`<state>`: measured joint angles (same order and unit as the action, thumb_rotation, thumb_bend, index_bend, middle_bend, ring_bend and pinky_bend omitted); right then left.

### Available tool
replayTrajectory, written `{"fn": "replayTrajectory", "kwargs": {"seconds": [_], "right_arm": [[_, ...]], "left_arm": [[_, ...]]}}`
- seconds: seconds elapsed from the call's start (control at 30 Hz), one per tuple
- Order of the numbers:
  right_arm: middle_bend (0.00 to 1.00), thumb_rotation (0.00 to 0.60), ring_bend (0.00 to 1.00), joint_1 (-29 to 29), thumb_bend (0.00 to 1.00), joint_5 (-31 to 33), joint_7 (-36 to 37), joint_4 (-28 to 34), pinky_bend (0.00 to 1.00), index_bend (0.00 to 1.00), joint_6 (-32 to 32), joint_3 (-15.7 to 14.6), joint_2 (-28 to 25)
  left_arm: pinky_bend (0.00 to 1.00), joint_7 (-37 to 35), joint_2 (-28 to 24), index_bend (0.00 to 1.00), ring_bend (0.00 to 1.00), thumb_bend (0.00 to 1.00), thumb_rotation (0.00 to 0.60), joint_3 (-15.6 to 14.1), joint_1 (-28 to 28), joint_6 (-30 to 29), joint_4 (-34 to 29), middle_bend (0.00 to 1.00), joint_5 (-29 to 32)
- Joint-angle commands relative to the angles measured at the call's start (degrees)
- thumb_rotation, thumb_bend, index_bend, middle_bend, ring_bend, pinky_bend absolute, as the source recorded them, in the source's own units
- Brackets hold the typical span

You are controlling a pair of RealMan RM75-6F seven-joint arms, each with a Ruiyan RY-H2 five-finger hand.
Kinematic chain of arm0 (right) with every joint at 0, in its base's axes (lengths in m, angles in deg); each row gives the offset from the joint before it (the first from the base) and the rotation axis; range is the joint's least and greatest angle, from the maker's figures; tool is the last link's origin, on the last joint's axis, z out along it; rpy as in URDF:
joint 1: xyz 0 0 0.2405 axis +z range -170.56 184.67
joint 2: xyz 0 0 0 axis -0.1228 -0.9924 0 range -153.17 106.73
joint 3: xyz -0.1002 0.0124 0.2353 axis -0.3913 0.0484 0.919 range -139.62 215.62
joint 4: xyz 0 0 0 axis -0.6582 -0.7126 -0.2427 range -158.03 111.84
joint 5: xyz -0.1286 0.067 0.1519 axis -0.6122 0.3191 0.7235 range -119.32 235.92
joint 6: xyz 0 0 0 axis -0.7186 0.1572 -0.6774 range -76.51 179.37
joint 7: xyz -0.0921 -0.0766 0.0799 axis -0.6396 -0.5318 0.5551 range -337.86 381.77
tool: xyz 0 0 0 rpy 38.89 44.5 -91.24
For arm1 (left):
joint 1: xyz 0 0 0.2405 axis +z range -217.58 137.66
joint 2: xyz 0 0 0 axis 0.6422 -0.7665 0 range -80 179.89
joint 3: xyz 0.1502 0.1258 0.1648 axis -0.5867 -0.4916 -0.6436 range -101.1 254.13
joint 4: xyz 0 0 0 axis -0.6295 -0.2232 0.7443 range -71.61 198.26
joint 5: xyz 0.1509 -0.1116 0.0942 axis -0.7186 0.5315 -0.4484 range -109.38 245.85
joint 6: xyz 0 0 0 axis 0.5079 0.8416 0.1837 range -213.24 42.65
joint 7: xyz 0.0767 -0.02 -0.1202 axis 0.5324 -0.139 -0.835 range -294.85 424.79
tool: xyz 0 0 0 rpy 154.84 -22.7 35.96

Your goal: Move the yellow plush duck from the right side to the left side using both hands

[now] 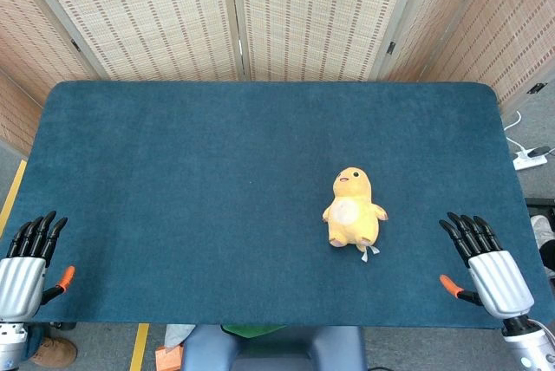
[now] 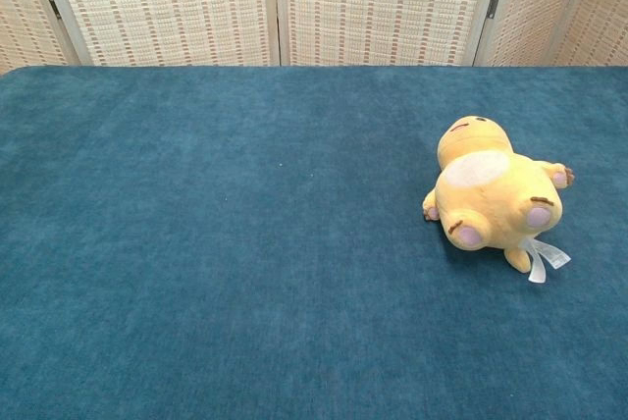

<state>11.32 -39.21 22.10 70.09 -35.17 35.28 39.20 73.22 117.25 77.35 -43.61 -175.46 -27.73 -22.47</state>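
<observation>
The yellow plush duck (image 1: 353,211) lies on its back on the right half of the blue table, feet toward me and a white tag trailing from it; the chest view shows the duck (image 2: 494,194) at mid right. My right hand (image 1: 484,265) is raised over the table's near right corner, fingers straight and apart, holding nothing, well right of the duck. At the near left corner my left hand (image 1: 29,263) is likewise spread and empty. Neither hand shows in the chest view.
The blue felt table (image 1: 217,180) spans both views. Woven folding screens (image 1: 286,16) stand behind its far edge. A power strip (image 1: 529,159) lies on the floor off the right edge.
</observation>
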Motion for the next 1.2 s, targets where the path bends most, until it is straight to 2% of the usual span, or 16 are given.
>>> {"fn": "replayTrajectory", "kwargs": {"seconds": [0.03,0.2,0.3,0.47,0.6,0.73,0.8,0.83,0.9,0.93,0.97,1.03,1.1,1.17,1.2], "right_arm": [[0.00,0.600,0.00,0.4,0.19,0.4,-0.5,0.0,0.00,0.00,1.0,0.1,0.2],[0.00,0.600,0.00,3.4,0.19,0.7,-1.5,-0.3,0.00,0.00,5.4,1.0,2.2],[0.00,0.600,0.00,8.3,0.19,1.6,-4.0,0.7,0.00,0.00,11.9,3.1,3.2],[0.00,0.600,0.00,15.4,0.19,8.1,-9.5,3.2,0.00,0.00,23.7,6.6,4.8],[0.00,0.600,0.00,20.4,0.19,13.7,-13.8,3.9,0.00,0.00,32.1,8.2,6.9],[0.00,0.600,0.00,24.3,0.21,18.3,-16.8,1.8,0.00,0.00,37.2,9.5,10.3],[0.00,0.600,0.00,25.5,0.25,19.8,-18.3,0.6,0.01,0.00,38.7,9.5,11.5],[0.01,0.600,0.00,26.1,0.29,20.4,-19.2,0.0,0.06,0.00,39.1,9.4,12.3],[0.09,0.600,0.03,26.5,0.35,20.5,-20.0,-1.2,0.21,0.00,38.5,9.3,13.6],[0.19,0.600,0.09,26.4,0.38,20.9,-20.5,-2.0,0.34,0.01,37.8,9.3,14.3],[0.26,0.600,0.15,26.4,0.40,20.8,-21.0,-2.9,0.41,0.02,36.6,9.3,15.4],[0.44,0.600,0.32,26.2,0.44,20.4,-21.5,-4.1,0.58,0.13,34.9,9.1,16.8],[0.60,0.600,0.48,25.7,0.51,18.5,-21.7,-5.2,0.74,0.29,32.2,8.7,18.0],[0.72,0.600,0.60,25.2,0.57,15.0,-20.6,-5.5,0.87,0.44,28.7,8.0,19.0],[0.74,0.600,0.63,25.0,0.60,13.2,-19.6,-5.8,0.90,0.48,27.2,7.7,19.2]], "left_arm": [[0.09,0.2,0.0,0.00,0.00,0.34,0.600,0.0,0.1,-0.1,-0.1,0.00,0.0],[0.09,-0.7,-0.3,0.00,0.00,0.34,0.600,-0.1,-0.1,1.0,-0.4,0.00,0.4],[0.09,-1.2,-0.6,0.00,0.00,0.34,0.600,0.2,-0.6,1.9,-0.6,0.00,1.1],[0.09,-2.1,-1.0,0.00,0.00,0.34,0.600,0.4,-1.1,2.8,-0.4,0.00,1.4],[0.09,-3.3,-1.5,0.00,0.00,0.34,0.600,0.6,-1.2,3.6,-0.5,0.00,2.4],[0.09,-4.3,-1.9,0.00,0.00,0.34,0.600,0.8,-1.3,4.1,-0.5,0.00,3.1],[0.09,-4.5,-2.0,0.00,0.00,0.34,0.600,0.8,-1.3,4.2,-0.4,0.00,3.2],[0.09,-4.7,-2.1,0.00,0.00,0.34,0.600,0.8,-1.3,4.3,-0.4,0.00,3.2],[0.09,-4.9,-2.2,0.00,0.00,0.34,0.600,0.7,-1.4,4.6,-0.4,0.00,3.2],[0.09,-5.1,-2.3,0.00,0.00,0.34,0.600,0.6,-1.5,4.7,-0.3,0.00,3.0],[0.09,-5.4,-2.4,0.00,0.00,0.34,0.600,0.5,-1.5,4.8,-0.2,0.00,2.8],[0.09,-5.6,-2.4,0.00,0.00,0.34,0.600,0.5,-1.5,4.7,-0.2,0.00,2.8],[0.09,-5.7,-2.4,0.00,0.00,0.34,0.600,0.5,-1.5,4.6,-0.2,0.00,2.9],[0.09,-5.8,-2.5,0.00,0.00,0.34,0.600,0.5,-1.4,4.6,-0.3,0.00,3.0],[0.09,-5.8,-2.5,0.00,0.00,0.34,0.600,0.5,-1.4,4.6,-0.3,0.00,3.0]]}}
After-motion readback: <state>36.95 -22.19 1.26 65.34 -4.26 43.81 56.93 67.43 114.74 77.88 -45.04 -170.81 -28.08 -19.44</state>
